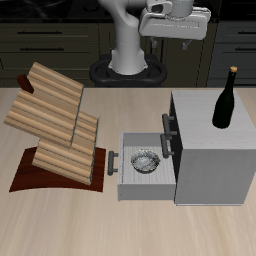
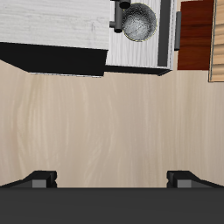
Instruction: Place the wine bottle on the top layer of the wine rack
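Wine bottle (image 1: 227,100): very dark glass, long narrow neck, small yellowish cap; found standing upright on the flat top of the grey cabinet (image 1: 215,150), toward its rear. It is touched by nothing but the cabinet top.

Wine rack (image 1: 55,122): light brown ribbed wooden tiers, stacked stepwise and tilted, carried on a dark reddish-brown curved base. It is set on the desk (image 1: 140,225) at the opposite side from the cabinet, well apart from the bottle. No bottle is held on any tier. In the wrist view only an edge of the rack (image 2: 203,35) is seen.

Cabinet drawer (image 1: 140,168): pulled out toward the rack; a small grey bowl (image 1: 146,160) is seen lying inside. In the wrist view the bowl (image 2: 138,21) appears within the open drawer.

Hand (image 1: 176,30): held high above the desk near the robot's base, behind the cabinet, well clear of the bottle and rack. Its fingers (image 2: 42,178) are seen spread wide in the wrist view, with nothing held between them and bare desk beneath.
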You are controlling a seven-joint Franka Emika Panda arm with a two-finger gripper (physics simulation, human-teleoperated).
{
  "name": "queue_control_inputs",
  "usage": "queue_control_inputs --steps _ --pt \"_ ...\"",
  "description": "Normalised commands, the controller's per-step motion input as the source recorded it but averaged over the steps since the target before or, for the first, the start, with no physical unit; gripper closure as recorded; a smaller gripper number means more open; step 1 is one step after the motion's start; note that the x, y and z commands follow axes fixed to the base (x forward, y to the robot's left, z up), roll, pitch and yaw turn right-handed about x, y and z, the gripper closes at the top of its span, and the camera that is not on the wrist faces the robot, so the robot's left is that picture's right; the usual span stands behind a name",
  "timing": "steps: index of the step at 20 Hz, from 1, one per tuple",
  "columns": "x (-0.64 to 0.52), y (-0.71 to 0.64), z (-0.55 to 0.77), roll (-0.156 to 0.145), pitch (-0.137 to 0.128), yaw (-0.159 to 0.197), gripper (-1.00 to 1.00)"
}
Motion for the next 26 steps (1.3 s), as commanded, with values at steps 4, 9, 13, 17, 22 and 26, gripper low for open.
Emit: queue_control_inputs --steps 4,9,13,17,22,26 --pt "0.11 0.32 0.05 0.048 0.012 0.003 -1.0" --pt "0.04 0.26 0.1 0.05 0.004 -0.022 -1.0" --pt "0.06 0.19 0.15 0.053 -0.021 -0.023 -1.0" --pt "0.08 0.11 0.13 0.026 -0.233 -0.037 -1.0" --pt "0.06 0.08 0.04 -0.032 -0.22 0.031 -1.0" --pt "0.05 0.13 0.07 -0.036 -0.192 0.049 -1.0"
